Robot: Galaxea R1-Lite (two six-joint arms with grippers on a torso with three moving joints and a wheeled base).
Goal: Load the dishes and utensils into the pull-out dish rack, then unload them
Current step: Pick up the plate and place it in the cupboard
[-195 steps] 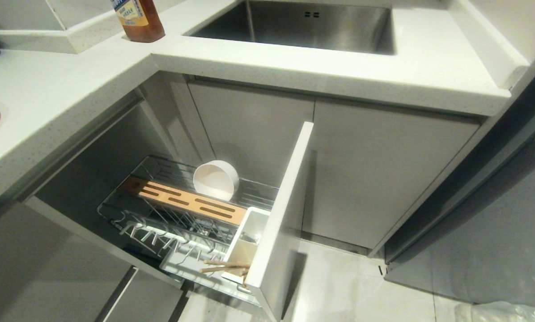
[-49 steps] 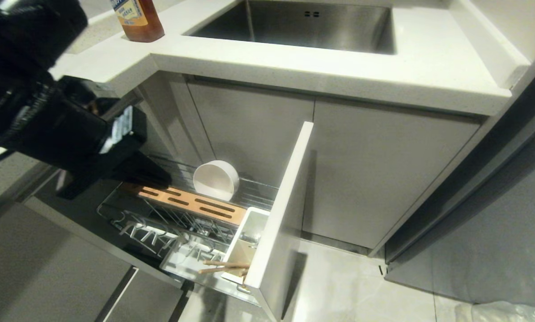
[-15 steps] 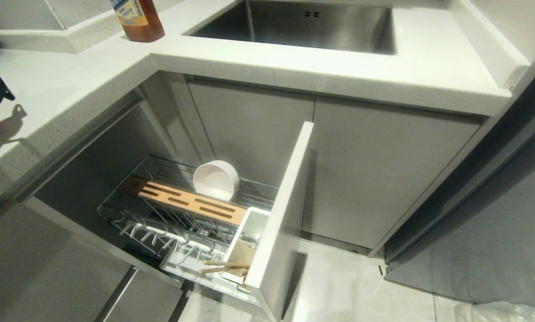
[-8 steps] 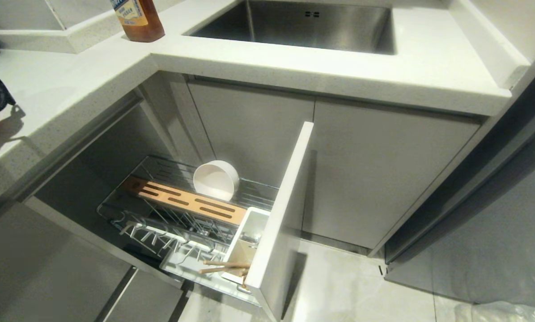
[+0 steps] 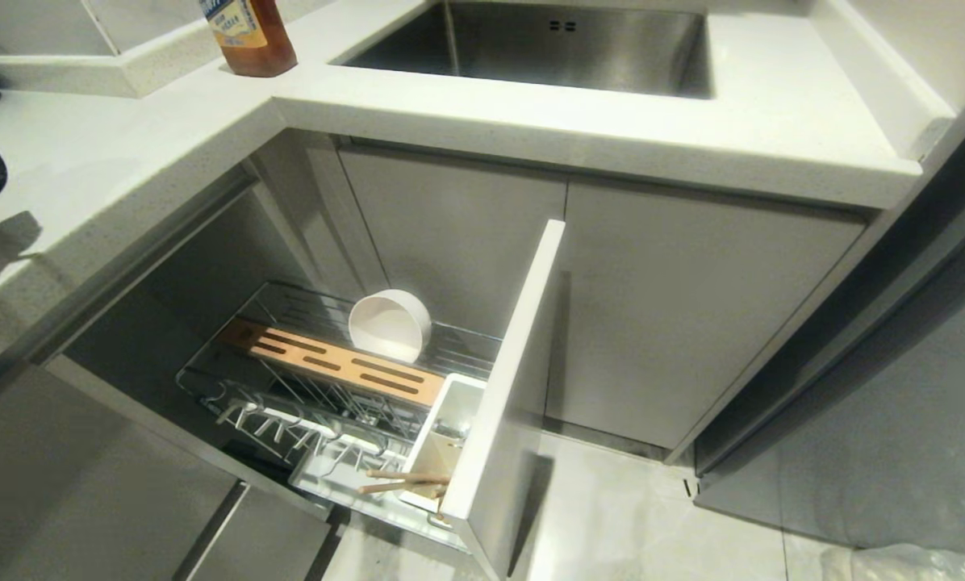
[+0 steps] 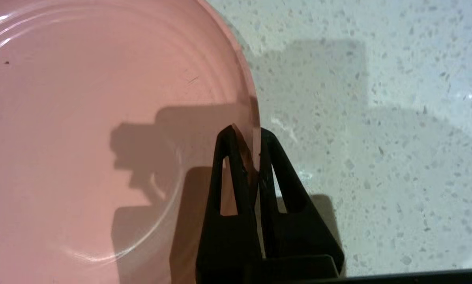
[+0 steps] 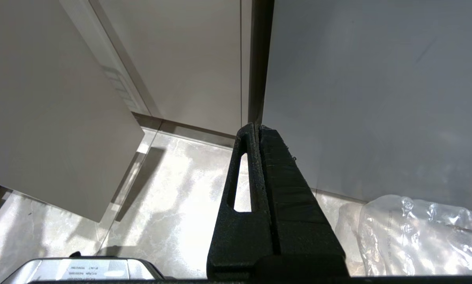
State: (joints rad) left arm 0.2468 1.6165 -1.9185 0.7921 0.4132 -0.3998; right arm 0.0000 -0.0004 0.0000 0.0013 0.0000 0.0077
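as left tool (image 6: pixel 255 136) sits pinched tight on pink plate (image 6: pixel 102 130) rim, lift level off tabletop (image 6: pixel 378 118), then carry to pull-out dish rack (image 5: pixel 232 403) prongs.

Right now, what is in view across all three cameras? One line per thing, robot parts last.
pink plate: 1, pink, flat on the counter, rim pinched.
cream bowl: 1, cream-white, on its side in the rack.
chopsticks: 1 pair, pale wood, in the caddy.
dish rack: 1, chrome wire, pulled out.
wooden strip: 1, slotted, across the rack.
caddy: 1, white, behind the front panel.
bottle: 1, amber, beside the sink.
sink: 1, steel.
left gripper: jaws shut on the plate's rim.
right gripper: shut, above the floor.
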